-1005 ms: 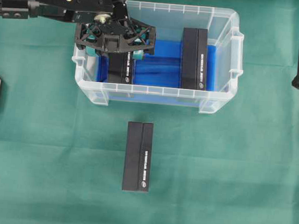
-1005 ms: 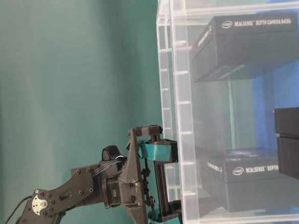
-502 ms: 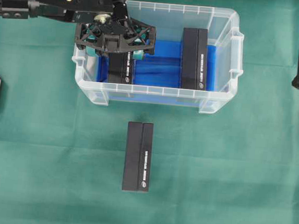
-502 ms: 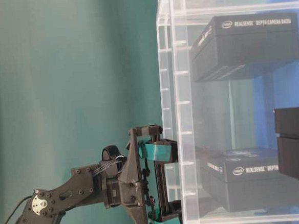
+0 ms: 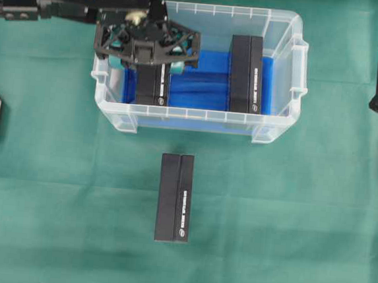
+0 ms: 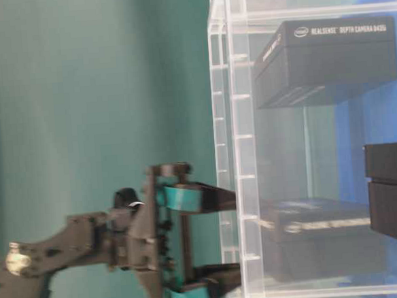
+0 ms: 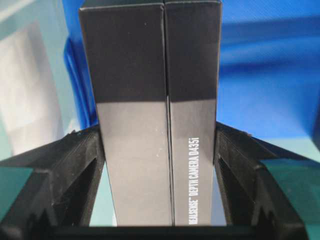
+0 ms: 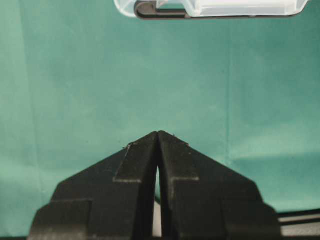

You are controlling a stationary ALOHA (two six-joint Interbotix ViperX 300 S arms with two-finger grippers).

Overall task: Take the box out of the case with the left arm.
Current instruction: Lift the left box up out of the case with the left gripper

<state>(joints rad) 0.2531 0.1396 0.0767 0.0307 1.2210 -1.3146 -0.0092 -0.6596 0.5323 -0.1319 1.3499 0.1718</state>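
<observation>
Left pincer (image 5: 146,50) over case's (image 5: 277,129) left end, fingers (image 7: 75,170) clamped on both sides of left box (image 7: 150,115); wrist view shows pads flush against its long sides. Box inside case, lifted a little off blue liner (image 5: 197,86). Second box (image 5: 246,73) in case's right half, well apart. Third box (image 5: 174,198) on green desk (image 5: 52,189) in front of case. Right pincer (image 8: 158,137) pressed together over bare cloth, right of case.
</observation>
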